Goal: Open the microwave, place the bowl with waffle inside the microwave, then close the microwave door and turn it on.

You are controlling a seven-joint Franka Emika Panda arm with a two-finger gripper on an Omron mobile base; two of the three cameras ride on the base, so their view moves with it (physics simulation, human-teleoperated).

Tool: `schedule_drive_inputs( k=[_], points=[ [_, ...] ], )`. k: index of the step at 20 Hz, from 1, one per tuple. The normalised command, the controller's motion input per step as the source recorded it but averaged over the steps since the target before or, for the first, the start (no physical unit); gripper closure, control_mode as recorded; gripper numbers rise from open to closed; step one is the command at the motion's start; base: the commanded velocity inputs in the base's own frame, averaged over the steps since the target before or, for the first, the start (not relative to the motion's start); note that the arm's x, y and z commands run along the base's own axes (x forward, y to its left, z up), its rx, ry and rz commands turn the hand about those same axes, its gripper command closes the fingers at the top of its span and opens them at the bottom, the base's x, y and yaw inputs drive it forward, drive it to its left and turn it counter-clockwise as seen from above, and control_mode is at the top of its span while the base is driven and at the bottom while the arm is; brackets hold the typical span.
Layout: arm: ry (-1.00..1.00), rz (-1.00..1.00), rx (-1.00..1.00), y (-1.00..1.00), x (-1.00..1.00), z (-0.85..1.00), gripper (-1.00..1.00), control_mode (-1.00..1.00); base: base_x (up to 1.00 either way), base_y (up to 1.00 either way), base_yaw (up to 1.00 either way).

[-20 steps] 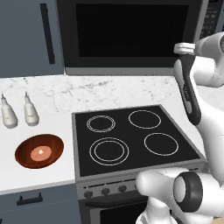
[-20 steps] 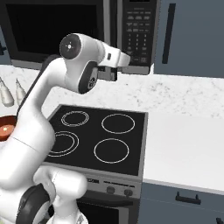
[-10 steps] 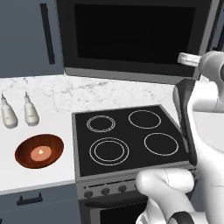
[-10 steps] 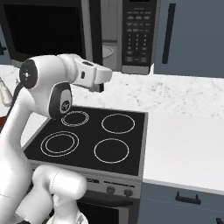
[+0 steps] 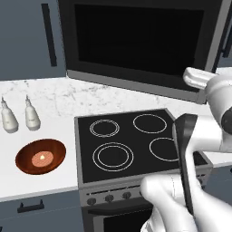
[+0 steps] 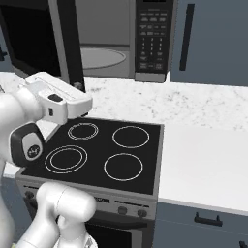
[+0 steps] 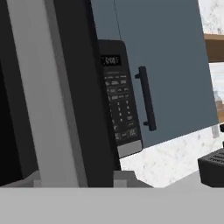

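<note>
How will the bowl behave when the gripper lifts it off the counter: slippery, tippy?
The bowl looks glossy, so its rim may slip in a pinch grip. It is shallow and wide, so probably stable on the counter, but apt to tilt if held by one edge. The small waffle lies loose inside and could slide.

Microwave door (image 6: 67, 41) swung out over the stovetop (image 6: 99, 152), blocking approach from its left side. Cavity behind it looks open, w/ a bare turntable (image 6: 102, 57). Surface (image 5: 31, 179) round the bowl (image 5: 41, 157) is free; two bottles (image 5: 18, 117) stand behind it.
</note>
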Motion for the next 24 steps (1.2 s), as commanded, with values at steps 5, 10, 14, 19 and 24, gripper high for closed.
schedule_drive_inputs(
  k=[5, 10, 14, 19, 24],
  points=[
    [0.00, -0.23, -0.05, 0.68, -0.97, -0.07, -1.00, -1.00, 0.00, 0.00, 0.00],
    [0.01, -0.25, -0.03, 0.53, -0.56, -0.05, -1.00, -1.00, 0.00, 0.00, 0.00],
    [0.00, -0.17, -0.05, 0.54, -0.07, -0.14, -1.00, -1.00, 0.00, 0.00, 0.00],
    [-0.01, -0.02, -0.04, 0.55, -0.01, -0.03, -1.00, -1.00, 0.00, 0.00, 0.00],
    [0.03, -0.02, -0.02, 0.15, -0.53, 0.00, -1.00, -1.00, 0.00, 0.00, 0.00]
  ],
)
